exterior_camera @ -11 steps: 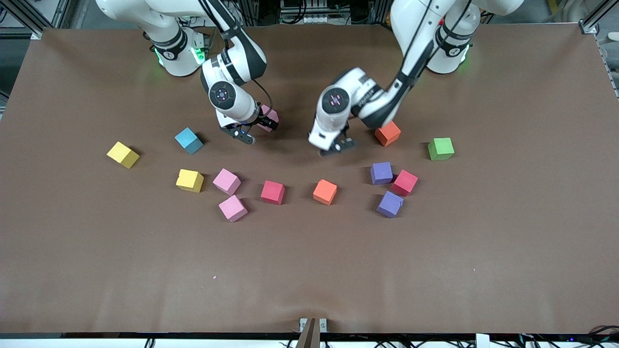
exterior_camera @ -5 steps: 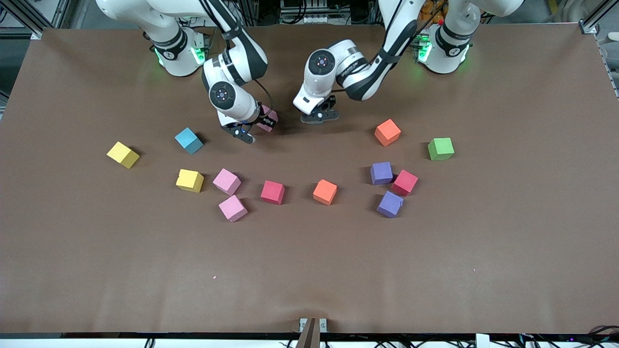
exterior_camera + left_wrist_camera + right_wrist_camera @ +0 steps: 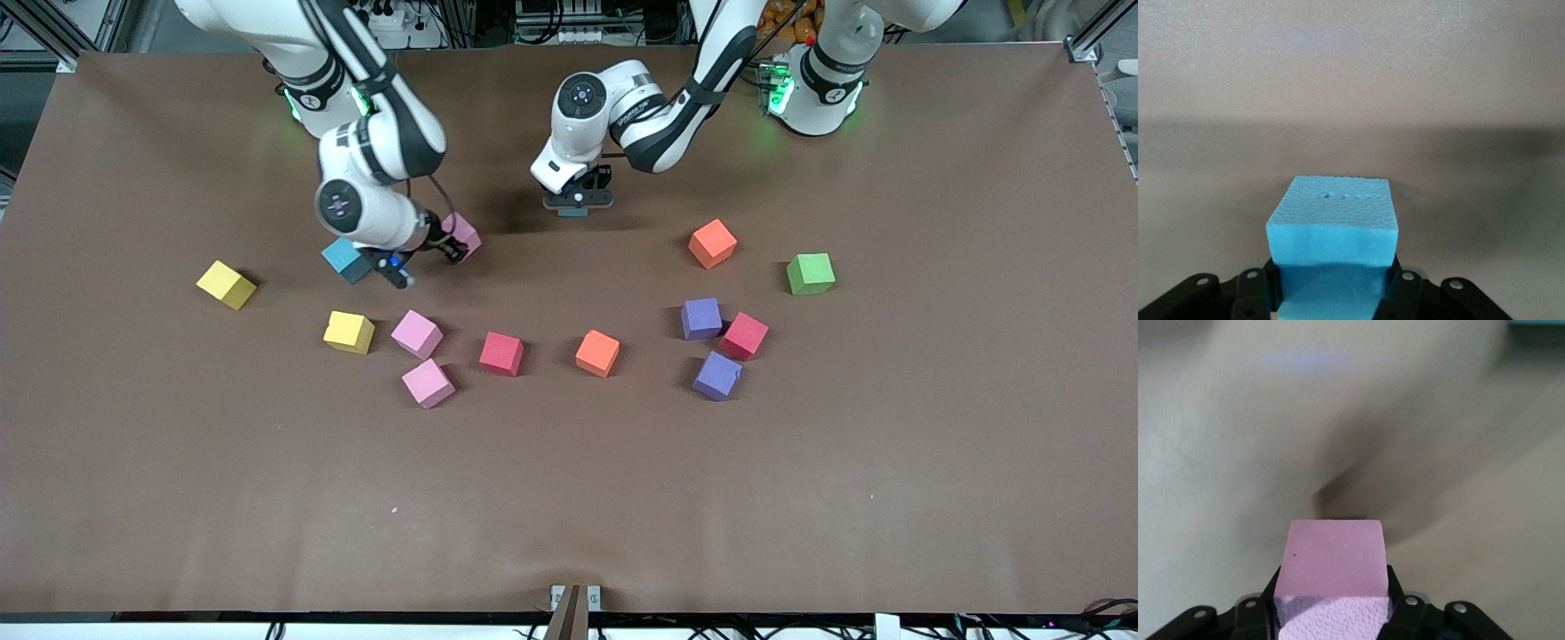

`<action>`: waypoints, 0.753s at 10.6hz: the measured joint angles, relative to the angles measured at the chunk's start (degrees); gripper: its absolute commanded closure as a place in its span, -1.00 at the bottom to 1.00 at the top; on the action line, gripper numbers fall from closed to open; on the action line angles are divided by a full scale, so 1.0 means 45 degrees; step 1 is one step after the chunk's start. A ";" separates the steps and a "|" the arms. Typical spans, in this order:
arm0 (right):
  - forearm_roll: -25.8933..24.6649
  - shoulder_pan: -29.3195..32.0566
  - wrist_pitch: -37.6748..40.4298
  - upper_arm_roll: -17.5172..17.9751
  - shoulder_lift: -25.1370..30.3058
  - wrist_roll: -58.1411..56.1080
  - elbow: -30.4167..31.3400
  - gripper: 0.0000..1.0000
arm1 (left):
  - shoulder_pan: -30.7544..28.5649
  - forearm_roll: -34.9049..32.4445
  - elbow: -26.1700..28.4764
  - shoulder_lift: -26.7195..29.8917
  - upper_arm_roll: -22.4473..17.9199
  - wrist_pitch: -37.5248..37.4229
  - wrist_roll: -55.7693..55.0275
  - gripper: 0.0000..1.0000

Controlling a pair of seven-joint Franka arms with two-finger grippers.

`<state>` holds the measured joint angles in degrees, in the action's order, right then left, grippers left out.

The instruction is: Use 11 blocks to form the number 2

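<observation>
The right gripper (image 3: 453,242) hangs over the bench (image 3: 569,498), just beside a blue cube (image 3: 342,258) that lies on it. Its fingers (image 3: 1265,608) are clenched on a pink cube (image 3: 466,233). In the right wrist view this pink cube (image 3: 1335,557) sits between the two fingers and sticks out past their tips, and its shadow falls on the bench below it.

The left gripper (image 3: 576,203) is over a bare part of the bench, toward the middle between the two arms. Its fingers (image 3: 1401,287) grip a second blue cube (image 3: 1331,220) from two sides, and the front half of this cube is free. In the front view only a small blue edge (image 3: 573,212) of it shows under the gripper.

The other cubes lie loose and scattered on the bench, each apart from the grippers:
- Pink: two more, one (image 3: 418,333) just beside the other (image 3: 428,382), so there are three pink cubes in all.
- Yellow: two, one (image 3: 225,284) toward the right arm's end and one (image 3: 348,332) next to the pink pair.
- Red: two, one (image 3: 501,353) near the middle and one (image 3: 743,335) toward the left arm's end.
- Orange: two, one (image 3: 597,353) beside the middle red cube and one (image 3: 712,244) farther from the front camera.
- Purple: two (image 3: 701,318) (image 3: 717,375), standing close by the second red cube.
- Green: one (image 3: 810,273), toward the left arm's end.

The cubes form no rows of the number 2.
</observation>
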<state>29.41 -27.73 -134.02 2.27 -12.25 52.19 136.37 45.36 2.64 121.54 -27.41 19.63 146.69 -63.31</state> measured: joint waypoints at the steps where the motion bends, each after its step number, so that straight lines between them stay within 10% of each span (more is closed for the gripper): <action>1: 0.0154 -0.0001 0.0005 0.0007 0.0000 0.0266 0.0000 0.51 | 0.0001 -0.0079 0.0001 -0.0006 -0.0001 0.0000 0.0009 -1.00; 8: 0.0223 -0.0558 -0.0048 0.0147 0.0002 0.2351 -0.0009 0.53 | -0.1287 -0.0272 -0.0884 0.1678 -0.0198 -0.3034 0.0002 -1.00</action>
<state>30.41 -30.24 -134.23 2.93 -12.24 62.77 136.33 39.57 1.42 117.57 -19.86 18.74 133.03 -63.30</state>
